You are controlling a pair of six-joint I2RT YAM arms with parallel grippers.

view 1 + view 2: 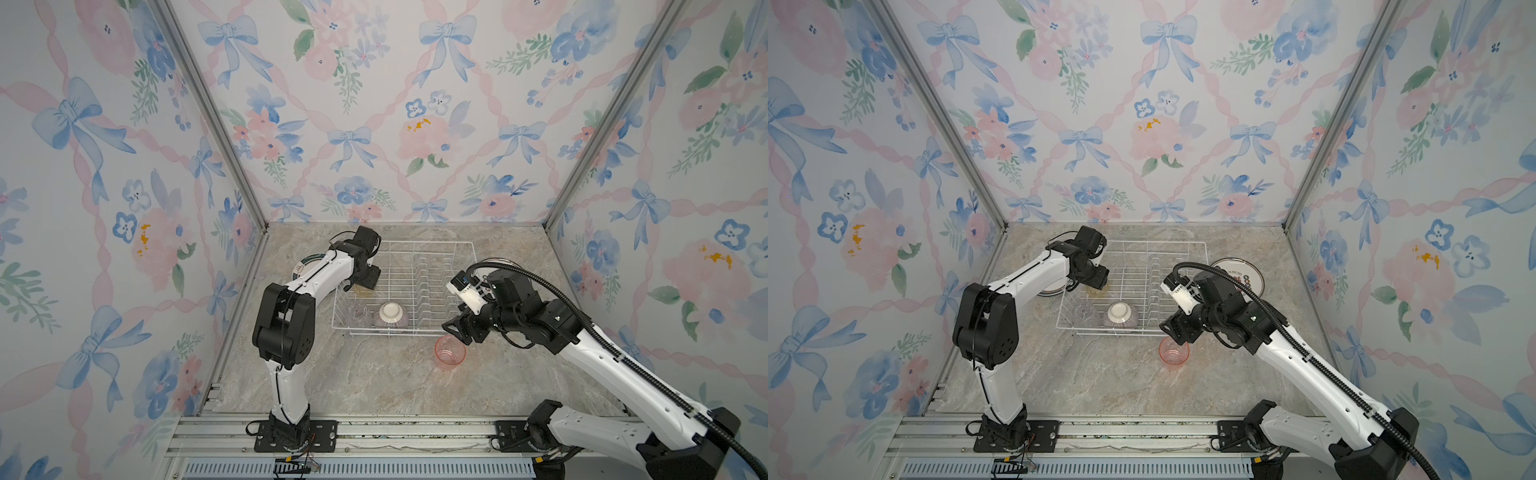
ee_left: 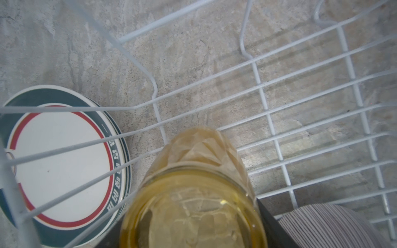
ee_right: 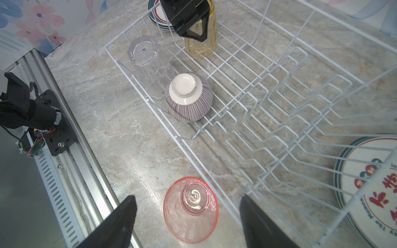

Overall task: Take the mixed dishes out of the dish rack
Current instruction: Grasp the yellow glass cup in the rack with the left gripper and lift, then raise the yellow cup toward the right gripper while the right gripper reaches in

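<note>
The white wire dish rack (image 1: 428, 242) (image 1: 1154, 242) holds three dishes. The yellow tumbler (image 1: 365, 292) (image 2: 193, 193) (image 3: 204, 45) stands at the rack's left side, and my left gripper (image 1: 366, 284) (image 2: 193, 225) is closing on it, a black finger at each side. A clear tumbler (image 1: 359, 316) (image 3: 150, 62) and a ribbed purplish bowl (image 1: 391, 318) (image 3: 189, 101) sit upside down at the rack's front left. A pink tumbler (image 1: 450, 353) (image 3: 190, 210) stands on the table in front of the rack. My right gripper (image 1: 455, 330) (image 3: 188, 198) hangs open over it without touching.
Green-rimmed plates (image 1: 305, 268) (image 2: 60, 163) are stacked on the table left of the rack. A red-lettered plate stack (image 1: 1241, 274) (image 3: 376, 193) lies right of it. The rack's upright prongs (image 3: 279, 90) hold nothing. Floral walls enclose three sides.
</note>
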